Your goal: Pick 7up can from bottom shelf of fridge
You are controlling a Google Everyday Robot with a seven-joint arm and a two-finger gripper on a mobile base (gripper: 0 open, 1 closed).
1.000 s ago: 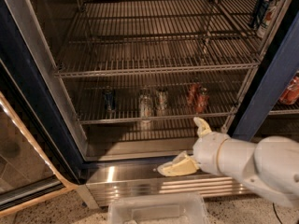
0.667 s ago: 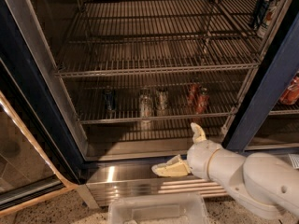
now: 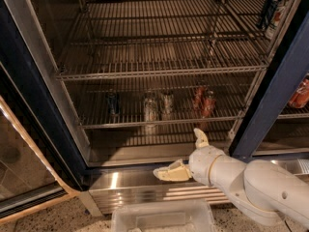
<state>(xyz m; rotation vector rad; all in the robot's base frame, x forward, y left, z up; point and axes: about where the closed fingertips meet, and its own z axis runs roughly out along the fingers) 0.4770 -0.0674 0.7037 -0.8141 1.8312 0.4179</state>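
Observation:
The fridge (image 3: 29, 88) stands open, with a dark blue frame. Its bottom shelf (image 3: 159, 122) is a wire rack holding several cans. The 7up can (image 3: 167, 104) is dull silvery and stands mid-shelf, just right of a paler silver can (image 3: 150, 109). A dark can (image 3: 112, 103) stands at the left and two red cans (image 3: 203, 100) at the right. My gripper (image 3: 177, 152) is open and empty. It hangs in front of the steel base panel (image 3: 125, 187), below the shelf's front rail and a little right of the 7up can.
Empty wire racks fill the upper fridge. Two cans (image 3: 271, 6) stand at the upper right. A blue door pillar (image 3: 275, 95) rises right of my arm, with a red can (image 3: 300, 93) behind it. A clear plastic bin (image 3: 161, 219) sits on the floor below. The glass door (image 3: 19, 178) is open at left.
My arm has slid left and lower in the view, and the gripper has shifted slightly left. The cans have not moved.

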